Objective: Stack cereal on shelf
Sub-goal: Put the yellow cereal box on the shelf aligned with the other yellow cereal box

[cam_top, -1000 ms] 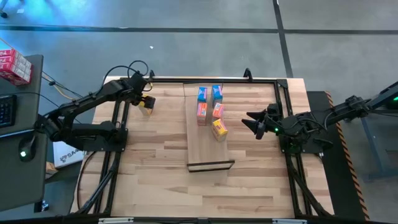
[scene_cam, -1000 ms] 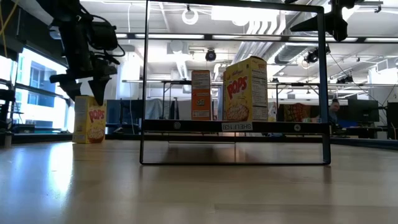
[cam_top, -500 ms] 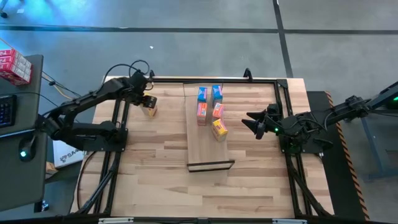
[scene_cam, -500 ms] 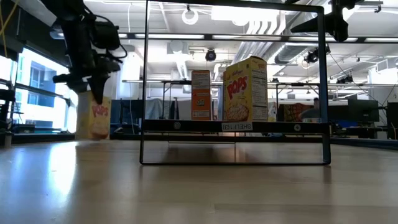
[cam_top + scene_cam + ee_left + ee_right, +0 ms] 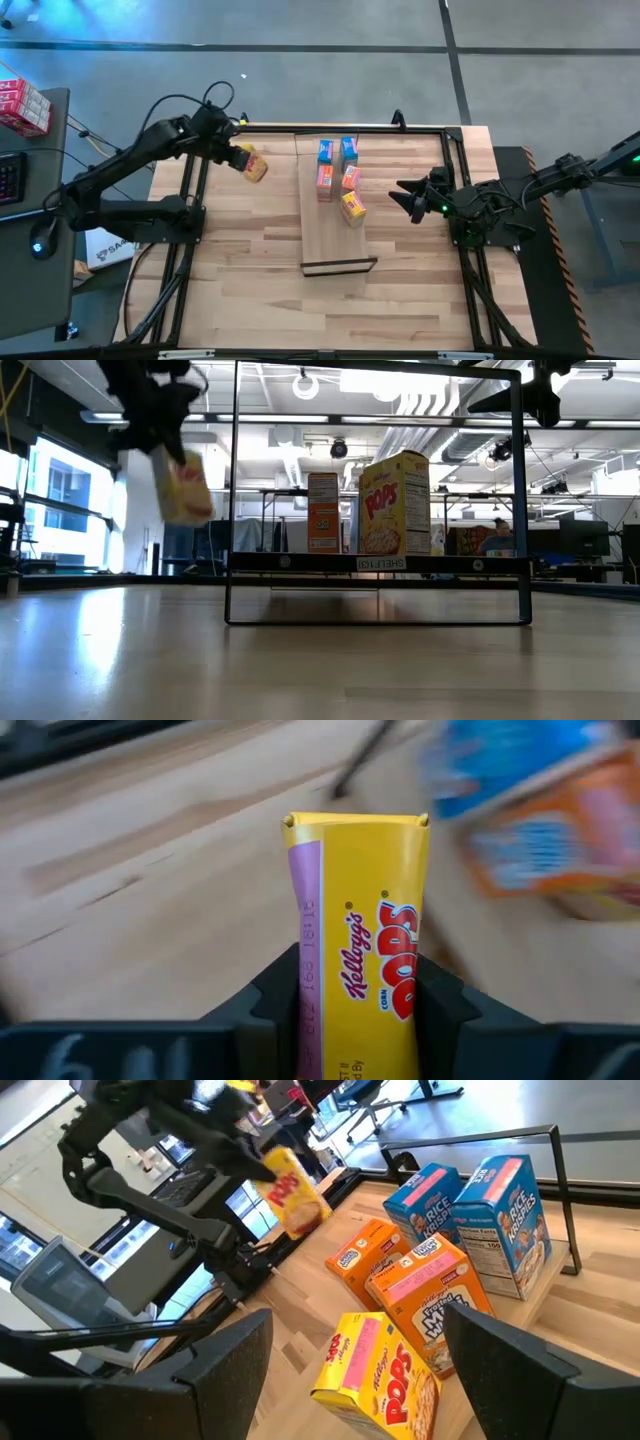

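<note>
Yellow Corn Pops box [image 5: 253,165]: formerly standing on tabletop [image 5: 250,260]; now lifted clear, tilted, clamped in left gripper [image 5: 238,157], left of shelf [image 5: 330,235]. Right gripper [image 5: 404,193]: fingers spread, unmoved, right of shelf.

held box: yellow cardboard cereal box [image 5: 254,166], tilted, lifted off the table
shelf: pale wooden board [image 5: 335,242], black-framed ends
on shelf: two blue [image 5: 337,151], two orange-pink [image 5: 337,179], one yellow box [image 5: 353,207]
</note>
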Controlling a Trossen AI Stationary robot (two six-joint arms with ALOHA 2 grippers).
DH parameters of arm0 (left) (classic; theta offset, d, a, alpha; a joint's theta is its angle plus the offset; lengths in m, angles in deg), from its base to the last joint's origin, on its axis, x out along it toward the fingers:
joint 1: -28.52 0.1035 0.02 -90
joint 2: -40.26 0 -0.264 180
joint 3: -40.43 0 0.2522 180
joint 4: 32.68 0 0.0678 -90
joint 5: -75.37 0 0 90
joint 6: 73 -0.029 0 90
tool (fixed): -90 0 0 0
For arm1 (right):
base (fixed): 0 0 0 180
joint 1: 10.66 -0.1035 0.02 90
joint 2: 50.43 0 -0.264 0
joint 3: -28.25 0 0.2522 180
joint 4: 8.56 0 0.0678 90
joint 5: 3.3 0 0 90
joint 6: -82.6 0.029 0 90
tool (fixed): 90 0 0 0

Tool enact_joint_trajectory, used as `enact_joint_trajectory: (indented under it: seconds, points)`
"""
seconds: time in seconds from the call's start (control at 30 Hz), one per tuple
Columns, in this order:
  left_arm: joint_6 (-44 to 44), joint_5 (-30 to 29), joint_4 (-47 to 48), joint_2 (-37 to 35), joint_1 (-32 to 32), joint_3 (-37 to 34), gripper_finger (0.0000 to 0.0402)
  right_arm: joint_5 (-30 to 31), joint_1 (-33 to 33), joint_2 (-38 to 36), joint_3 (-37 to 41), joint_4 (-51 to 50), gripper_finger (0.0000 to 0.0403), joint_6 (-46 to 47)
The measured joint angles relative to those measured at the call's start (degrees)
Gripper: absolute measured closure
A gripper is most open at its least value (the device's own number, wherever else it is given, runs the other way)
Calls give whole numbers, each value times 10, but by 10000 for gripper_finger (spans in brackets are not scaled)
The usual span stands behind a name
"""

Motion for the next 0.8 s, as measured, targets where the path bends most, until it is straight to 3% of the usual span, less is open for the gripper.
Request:
enact_joint_trajectory:
  seconds: [0.2, 0.47, 0.67, 0.8]
  points:
    - [8, 37, 6, 18, -116, 94, 293, -1, 0, 0, 0, 0, 112, 11]
    - [64, 12, 4, 109, -298, 186, 293, 1, 0, 0, 0, -8, 112, 11]
    - [-89, 10, -25, 179, -406, 195, 293, 3, 0, 7, 0, -22, 112, 11]
    - [-203, -14, -27, 212, -435, 195, 293, 10, 0, 19, 0, -23, 112, 11]
